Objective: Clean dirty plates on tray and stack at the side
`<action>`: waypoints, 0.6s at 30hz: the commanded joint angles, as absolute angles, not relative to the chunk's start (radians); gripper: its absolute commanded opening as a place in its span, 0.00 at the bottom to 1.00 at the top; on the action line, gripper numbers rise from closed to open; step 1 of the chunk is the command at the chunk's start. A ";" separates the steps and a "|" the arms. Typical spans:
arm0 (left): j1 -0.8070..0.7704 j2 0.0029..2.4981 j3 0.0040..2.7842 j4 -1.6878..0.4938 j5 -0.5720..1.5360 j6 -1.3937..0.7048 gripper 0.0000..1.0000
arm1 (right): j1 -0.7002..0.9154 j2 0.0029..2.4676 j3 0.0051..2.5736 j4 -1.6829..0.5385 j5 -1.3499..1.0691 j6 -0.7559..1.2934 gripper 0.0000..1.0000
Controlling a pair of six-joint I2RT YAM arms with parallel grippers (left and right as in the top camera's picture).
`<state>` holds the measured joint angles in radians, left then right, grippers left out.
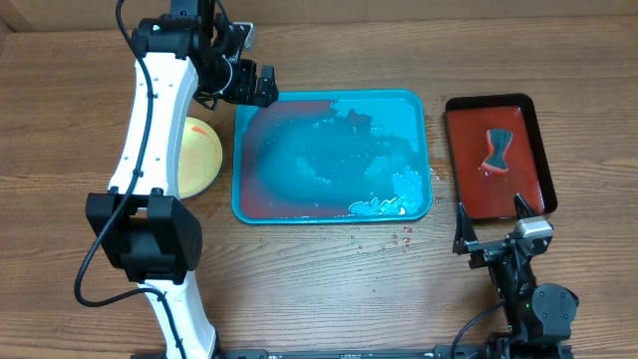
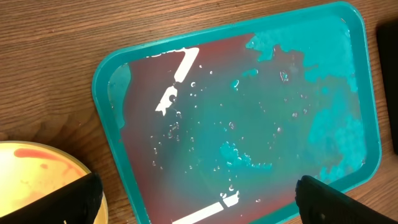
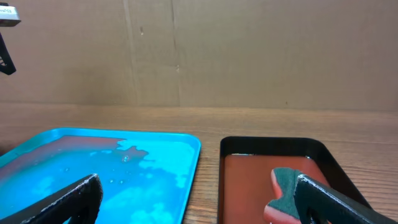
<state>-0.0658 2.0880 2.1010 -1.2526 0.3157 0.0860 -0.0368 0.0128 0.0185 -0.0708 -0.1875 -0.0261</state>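
Note:
The turquoise tray (image 1: 419,120) lies mid-table holding reddish water and foam, with no plate in it. A yellow-green plate (image 1: 197,160) with a red smear rests on the wood just left of the tray and is partly hidden by my left arm. Whether more plates lie under it I cannot tell. My left gripper (image 1: 261,88) hovers open over the tray's far left corner. In the left wrist view, the tray (image 2: 106,93) and plate (image 2: 31,177) lie below that gripper (image 2: 199,205). My right gripper (image 1: 492,221) stands open near the table's front right, holding nothing.
A red tray with a black rim (image 1: 454,150) sits right of the turquoise tray, holding a dark sponge (image 1: 498,150) in red liquid. The right wrist view shows this sponge (image 3: 285,186) behind my right finger. Water drops (image 1: 394,239) dot the wood in front of the turquoise tray.

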 commanded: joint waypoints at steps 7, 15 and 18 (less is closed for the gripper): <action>-0.069 2.066 2.116 -1.248 0.327 0.113 1.00 | -0.028 0.003 0.008 -0.065 -0.196 -0.023 1.00; -0.075 2.023 2.114 -1.195 0.307 0.145 1.00 | -0.028 0.003 0.008 -0.065 -0.196 -0.023 1.00; -0.083 1.945 2.082 -1.104 0.307 0.162 1.00 | -0.028 0.003 0.008 -0.065 -0.196 -0.023 1.00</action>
<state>-0.0662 2.0697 2.0975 -1.1526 0.3099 0.1143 -0.0364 0.0128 0.0185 -0.0700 -0.1879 -0.0261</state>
